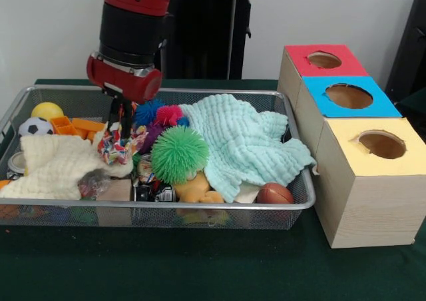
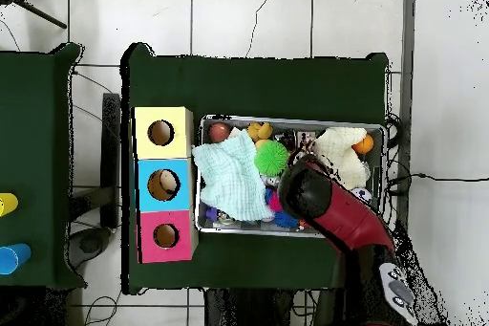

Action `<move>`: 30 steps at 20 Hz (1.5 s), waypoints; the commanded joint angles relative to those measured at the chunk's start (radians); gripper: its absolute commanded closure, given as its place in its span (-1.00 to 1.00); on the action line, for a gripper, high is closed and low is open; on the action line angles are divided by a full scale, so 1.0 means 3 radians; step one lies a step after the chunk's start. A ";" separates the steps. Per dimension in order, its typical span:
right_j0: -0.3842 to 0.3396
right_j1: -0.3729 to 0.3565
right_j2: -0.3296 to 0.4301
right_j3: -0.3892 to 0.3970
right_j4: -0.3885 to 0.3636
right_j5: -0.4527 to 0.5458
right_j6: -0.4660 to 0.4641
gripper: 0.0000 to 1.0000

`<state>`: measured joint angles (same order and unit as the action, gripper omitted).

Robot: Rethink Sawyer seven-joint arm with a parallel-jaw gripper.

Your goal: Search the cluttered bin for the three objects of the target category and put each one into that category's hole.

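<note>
Front view: arm [image 1: 133, 34] comes down into the bin [image 1: 200, 206], gripper [image 1: 120, 129] low at the patchwork ball [image 1: 116, 148]. The fingers [image 1: 114, 118] look like they straddle the top of the ball, but whether they are clamped on it or loose I cannot tell — the ball hides the tips. Ball sits directly under the fingers, resting against the cream cloth [image 1: 56, 164]. Spiky green ball [image 1: 178, 154] just beside the fingers, mint cloth [image 1: 243, 141] beyond it toward the boxes. Yellow-topped box [image 1: 373, 181] and its hole [image 1: 381, 144] are well apart from the fingers, outside the bin on the desk [image 1: 200, 268]. The hole looks empty.

Overhead view: arm covers the gripper and the patchwork ball, fingers not visible. Yellow box hole [image 2: 160, 132] dark; nothing seen inside.

Progress: early by my read — no target seen delivered, first ball not yet lifted. Carry, drop and two more searches remain.
</note>
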<state>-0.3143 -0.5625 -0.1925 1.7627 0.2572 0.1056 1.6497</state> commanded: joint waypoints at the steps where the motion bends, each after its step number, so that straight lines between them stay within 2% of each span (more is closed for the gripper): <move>1: -0.0205 0.0041 0.0380 0.0085 -0.0243 0.0060 0.0298 1.00; 4: -0.0252 0.0055 0.0432 0.0073 -0.0265 0.0092 0.0329 1.00; 7: -0.0167 0.0034 0.0417 0.0127 -0.0222 0.0093 0.0447 1.00; 9: 0.0024 -0.0137 0.0284 0.0191 -0.0124 0.0297 0.0553 1.00; 10: 0.0151 -0.0268 0.0176 0.0192 -0.0078 0.0519 0.0595 1.00; 14: 0.0412 -0.0609 -0.0032 0.0094 -0.0035 0.1176 0.0677 1.00; 20: 0.0625 -0.0774 -0.0235 -0.0145 -0.0025 0.1702 0.0800 1.00; 25: 0.0784 -0.0772 -0.0316 -0.0176 0.0039 0.1750 0.0982 1.00; 30: 0.0892 -0.0738 -0.0357 -0.0335 0.0089 0.1776 0.1040 1.00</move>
<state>-0.0578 -0.7934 -0.2905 1.7345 0.2389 0.5605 1.6621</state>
